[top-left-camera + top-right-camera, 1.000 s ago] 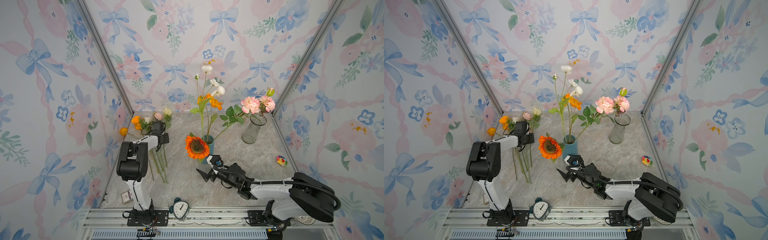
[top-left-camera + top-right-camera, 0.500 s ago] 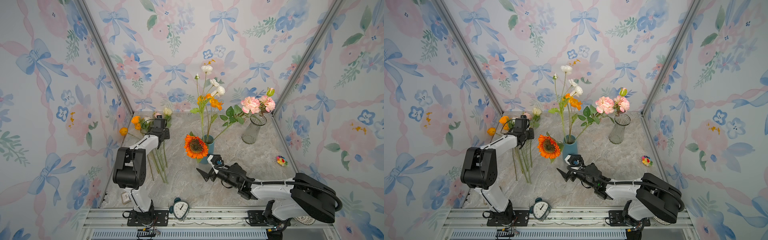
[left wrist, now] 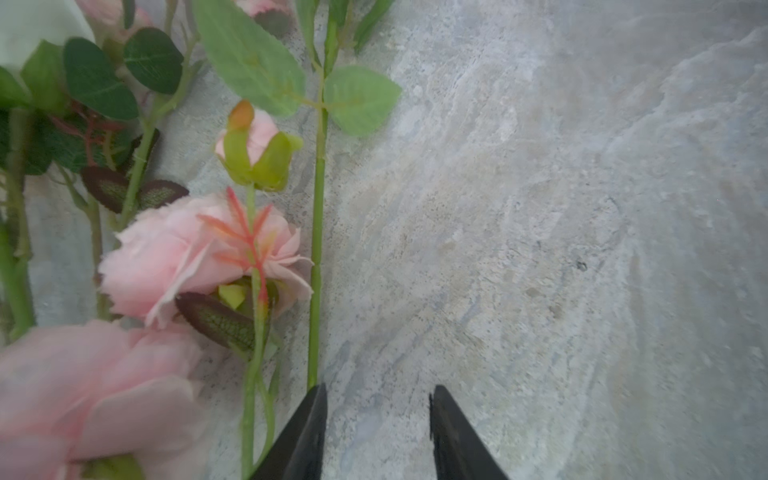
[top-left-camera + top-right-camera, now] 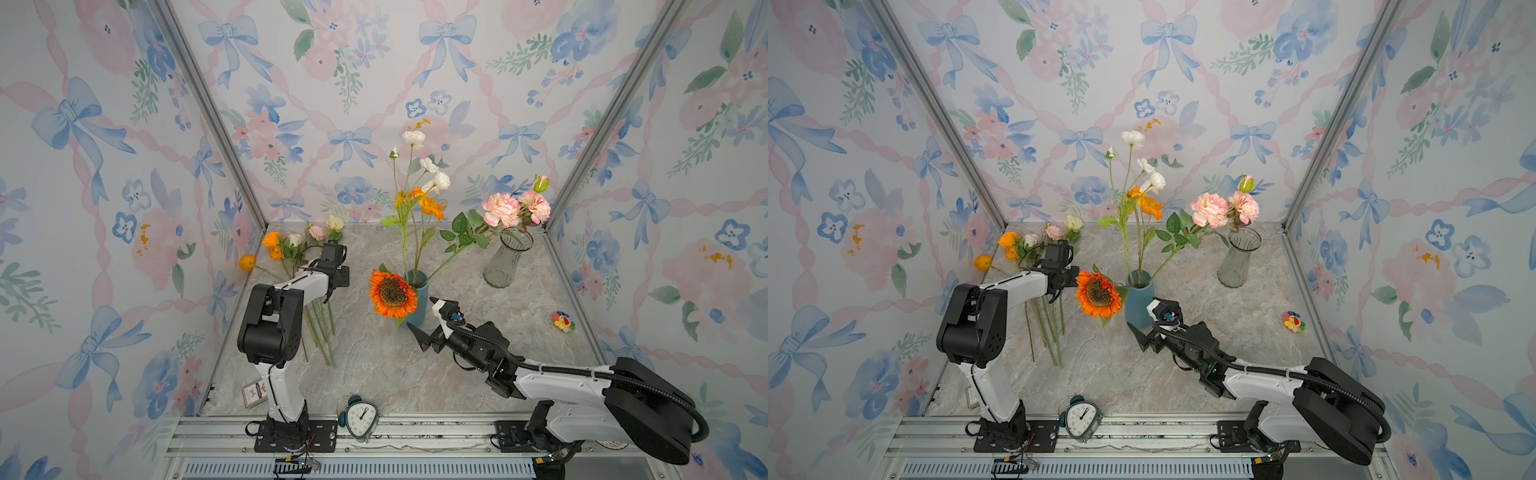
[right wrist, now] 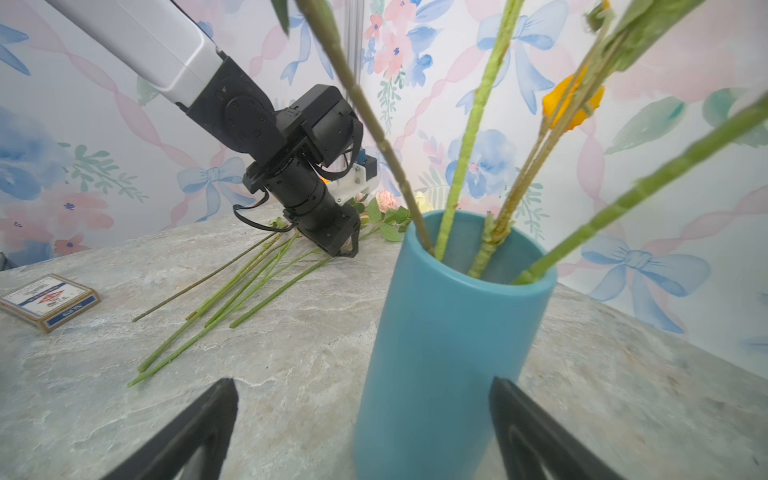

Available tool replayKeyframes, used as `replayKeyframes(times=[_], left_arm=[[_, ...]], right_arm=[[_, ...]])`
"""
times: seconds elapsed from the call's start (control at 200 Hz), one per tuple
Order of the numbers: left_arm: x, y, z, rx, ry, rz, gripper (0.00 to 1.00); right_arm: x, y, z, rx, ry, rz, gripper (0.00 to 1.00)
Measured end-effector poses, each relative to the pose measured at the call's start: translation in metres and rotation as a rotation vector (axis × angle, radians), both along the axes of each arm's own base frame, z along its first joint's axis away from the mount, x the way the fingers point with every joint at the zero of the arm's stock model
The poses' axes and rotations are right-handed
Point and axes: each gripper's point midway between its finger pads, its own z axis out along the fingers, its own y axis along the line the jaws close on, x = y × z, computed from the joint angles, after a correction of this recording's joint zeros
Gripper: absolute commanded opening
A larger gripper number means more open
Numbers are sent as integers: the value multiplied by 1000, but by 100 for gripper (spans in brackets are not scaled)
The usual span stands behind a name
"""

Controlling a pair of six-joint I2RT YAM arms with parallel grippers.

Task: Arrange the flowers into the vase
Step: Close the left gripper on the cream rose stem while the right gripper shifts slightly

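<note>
1. the left hand [image 3: 376, 409] is low over the desk [image 4: 374, 365] at the back left, among the loose flowers [image 4: 291, 247] that lie there.
2. its jaws are partly apart, a narrow gap with only bare desk showing between them. one green stem [image 3: 316, 249] runs just beside one fingertip.
3. close under that wrist lie pink blooms [image 3: 178, 253] and a pink bud [image 3: 253, 145], flat on the desk.
4. in both top views the loose bunch shows orange heads [image 4: 271, 240], a pink one [image 4: 316, 232] and a cream one [image 4: 334, 223] toward the back wall, with the bare stems [image 4: 320, 332] pointing to the front.
5. the right hand [image 4: 422, 314] is spread wide by the upper part of the blue vase [image 4: 420, 291]. from its wrist the vase [image 5: 449, 332] stands between the two fingers [image 5: 199, 419] with a gap on either side, so it grips nothing.
6. the blue vase stands upright mid-desk and holds several stems: the orange sunflower [image 4: 392, 293] hanging low over its left side, tall white blooms [image 4: 413, 138], small orange ones [image 4: 430, 206], and a leafy stem of pink blooms [image 4: 496, 208].
7. those pink blooms lean over toward the mouth of a glass vase [image 4: 505, 259], which stands near the back right corner.
8. a small rainbow plush toy [image 4: 563, 321] lies by the right wall, an alarm clock [image 4: 360, 417] sits at the front edge, and a card box [image 4: 254, 392] lies at the front left.
</note>
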Motion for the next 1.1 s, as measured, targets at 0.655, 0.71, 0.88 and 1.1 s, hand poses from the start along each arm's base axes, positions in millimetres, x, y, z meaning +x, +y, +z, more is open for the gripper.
replayKeyframes(times=[0.655, 0.71, 0.88, 1.1], left_arm=[[1, 26, -11, -8, 25, 54, 43], [1, 26, -11, -8, 25, 55, 43], [1, 28, -8, -2, 17, 68, 42], [1, 21, -9, -8, 18, 53, 40]], right_arm=[[-9, 15, -16, 34, 91, 153, 97], [-11, 19, -20, 36, 106, 175, 97], [-15, 24, -28, 35, 134, 210, 97], [-15, 25, -24, 44, 131, 215, 97]])
